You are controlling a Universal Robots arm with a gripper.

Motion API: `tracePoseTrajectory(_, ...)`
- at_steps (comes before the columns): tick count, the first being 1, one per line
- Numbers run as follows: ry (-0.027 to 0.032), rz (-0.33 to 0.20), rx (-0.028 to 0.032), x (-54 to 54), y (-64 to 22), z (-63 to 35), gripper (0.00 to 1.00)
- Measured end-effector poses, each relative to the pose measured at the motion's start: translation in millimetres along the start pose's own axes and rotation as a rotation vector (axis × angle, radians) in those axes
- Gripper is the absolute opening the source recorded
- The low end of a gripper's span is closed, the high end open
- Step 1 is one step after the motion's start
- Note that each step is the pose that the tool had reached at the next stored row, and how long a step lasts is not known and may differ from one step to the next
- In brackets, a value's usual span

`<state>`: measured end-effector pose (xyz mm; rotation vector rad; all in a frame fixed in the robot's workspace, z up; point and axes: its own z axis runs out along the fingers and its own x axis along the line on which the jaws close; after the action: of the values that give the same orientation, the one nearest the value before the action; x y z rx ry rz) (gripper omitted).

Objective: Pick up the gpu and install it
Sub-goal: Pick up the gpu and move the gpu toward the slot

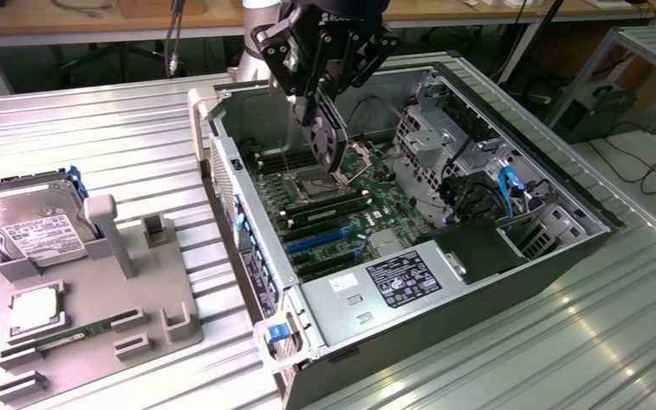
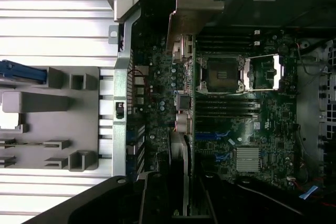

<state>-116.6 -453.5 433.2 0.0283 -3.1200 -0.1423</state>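
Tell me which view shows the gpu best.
The exterior view: the gpu hangs in the gripper over the motherboard, its black fan side visible. The wrist view shows the gpu edge-on, bracket end and thin card edge.

Bright, even light is falling from above onto the ribbed metal table (image 1: 112, 128), which is glaring pale white on the exterior view's left and washing out in the wrist view. Inside the computer case (image 1: 453, 333) it is looking far dimmer, the motherboard (image 2: 231, 129) sinking into murk at its far corners. The gripper (image 1: 319, 107) and the gpu (image 1: 330, 145) are reading as dark shapes, seemingly casting shadow below.
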Motion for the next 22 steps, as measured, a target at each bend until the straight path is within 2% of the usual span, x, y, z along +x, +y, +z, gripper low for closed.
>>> tracePoseTrajectory(22,0.0,0.0,0.0,-18.5,-0.4,0.9,0.27)
